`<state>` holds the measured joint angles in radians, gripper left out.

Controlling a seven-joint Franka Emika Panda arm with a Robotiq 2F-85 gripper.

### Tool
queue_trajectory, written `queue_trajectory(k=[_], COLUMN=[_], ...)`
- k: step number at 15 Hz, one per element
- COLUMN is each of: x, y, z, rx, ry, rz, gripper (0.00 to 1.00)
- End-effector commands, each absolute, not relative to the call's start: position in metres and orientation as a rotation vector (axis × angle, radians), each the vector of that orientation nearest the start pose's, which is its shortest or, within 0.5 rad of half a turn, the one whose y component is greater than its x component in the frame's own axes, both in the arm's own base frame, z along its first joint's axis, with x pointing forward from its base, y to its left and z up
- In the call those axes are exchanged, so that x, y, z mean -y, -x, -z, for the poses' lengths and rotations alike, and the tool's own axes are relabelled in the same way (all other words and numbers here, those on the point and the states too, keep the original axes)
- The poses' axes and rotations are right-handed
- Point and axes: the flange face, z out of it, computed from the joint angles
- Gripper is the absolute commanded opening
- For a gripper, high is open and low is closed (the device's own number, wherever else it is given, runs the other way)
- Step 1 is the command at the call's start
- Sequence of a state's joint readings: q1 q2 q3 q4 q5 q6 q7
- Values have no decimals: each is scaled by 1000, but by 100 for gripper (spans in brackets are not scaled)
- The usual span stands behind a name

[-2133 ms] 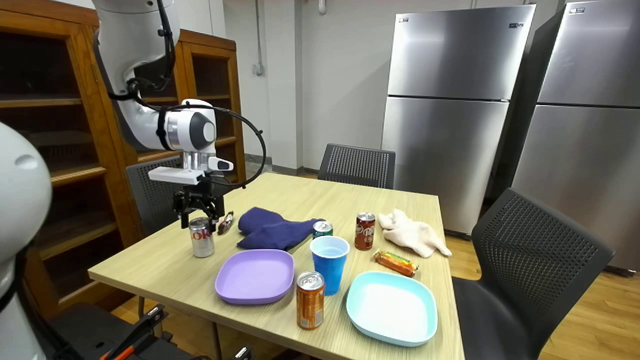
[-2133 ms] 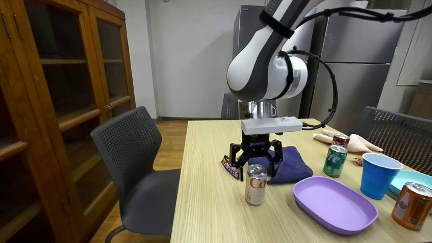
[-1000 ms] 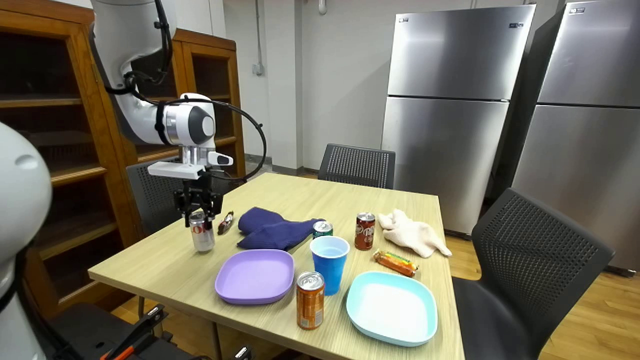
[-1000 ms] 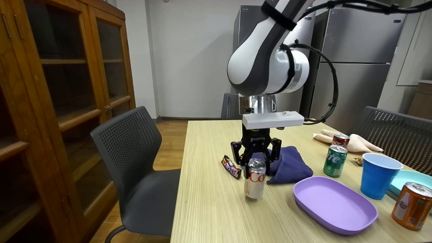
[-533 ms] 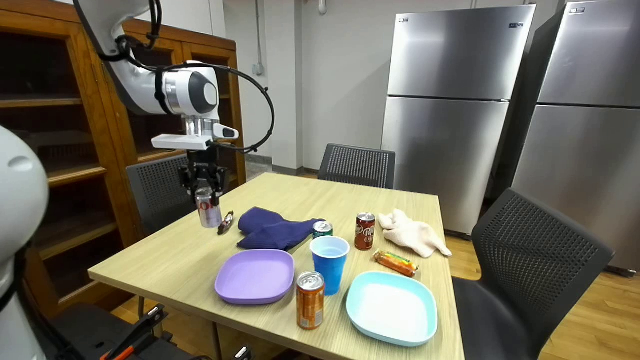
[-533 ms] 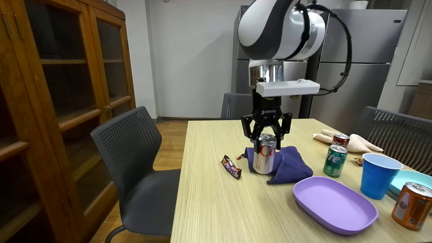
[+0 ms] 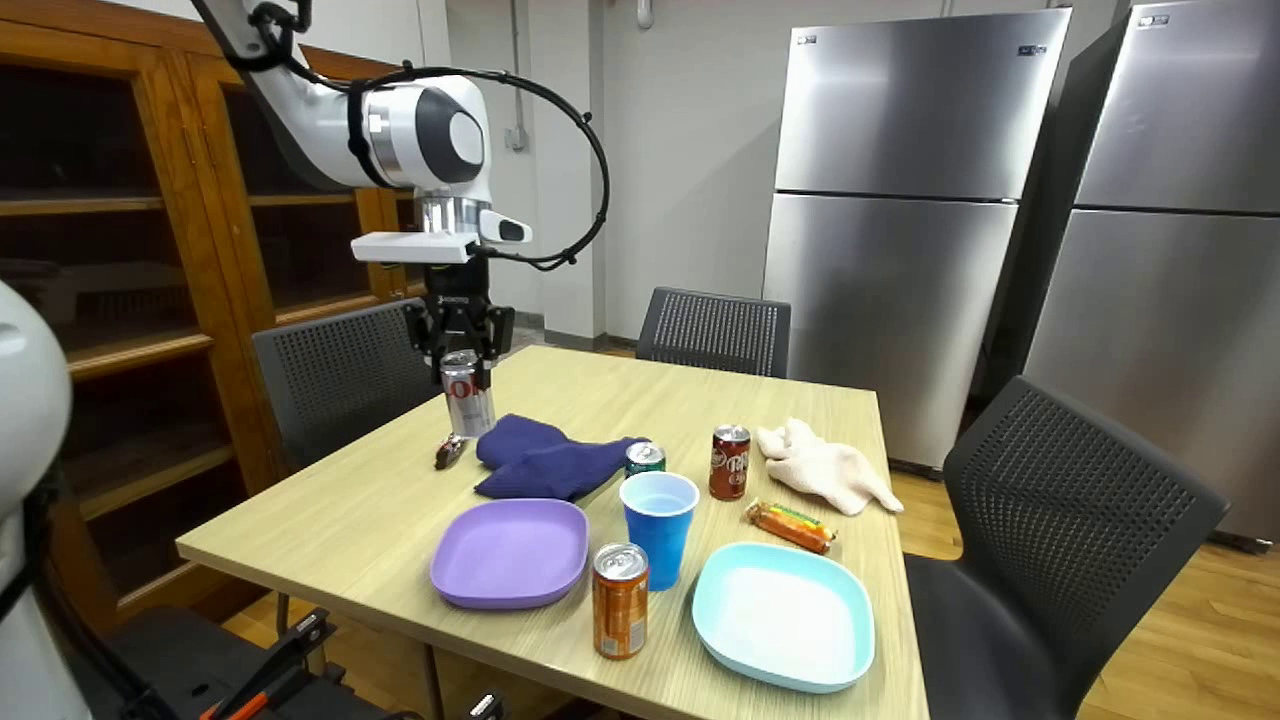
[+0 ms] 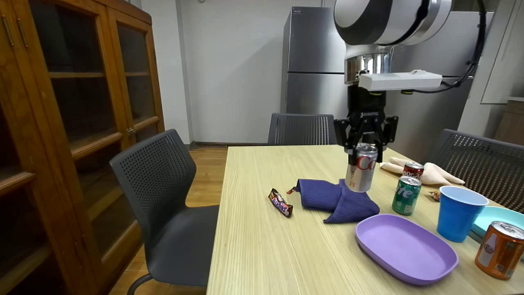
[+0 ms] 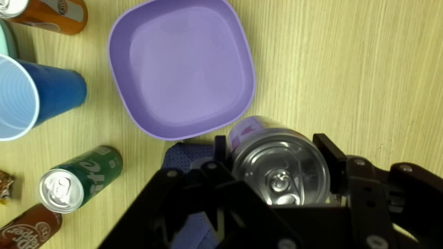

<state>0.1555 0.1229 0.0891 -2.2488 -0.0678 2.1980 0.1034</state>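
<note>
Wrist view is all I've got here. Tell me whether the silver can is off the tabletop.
Observer: Yes. Both exterior views show the silver can held by the gripper, its base above the tabletop.
Operator: Identify that scrap at my picture's left edge, above the Dr Pepper can.
Observer: It looks like the end of an orange-wrapped bar, seen whole in an exterior view.
Operator: Name what else lies near that Dr Pepper can.
Observer: A crumpled cream cloth lies beside it in both exterior views, outside yours.

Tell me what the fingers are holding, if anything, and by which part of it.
The silver Coke can, gripped between the fingers on opposite sides of its upper body, near the top rim.
</note>
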Motion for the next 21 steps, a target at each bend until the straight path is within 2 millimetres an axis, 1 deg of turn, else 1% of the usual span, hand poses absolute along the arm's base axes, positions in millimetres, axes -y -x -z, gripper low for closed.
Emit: queue_trajectory(k=[1,6,10,14,17,21], x=[-100,-79,-53,-14,21,65], y=[-486,-478,-477,-480,-484,-484], z=[-328,-349,-356,-358,-355,-351], rx=[244,132,44,-67,-180,-323], ry=[3217,3238,3233,3227,3222,3210], rz=[-233,-202,-204,-206,-216,-230], gripper=[38,38,38,38,38,38])
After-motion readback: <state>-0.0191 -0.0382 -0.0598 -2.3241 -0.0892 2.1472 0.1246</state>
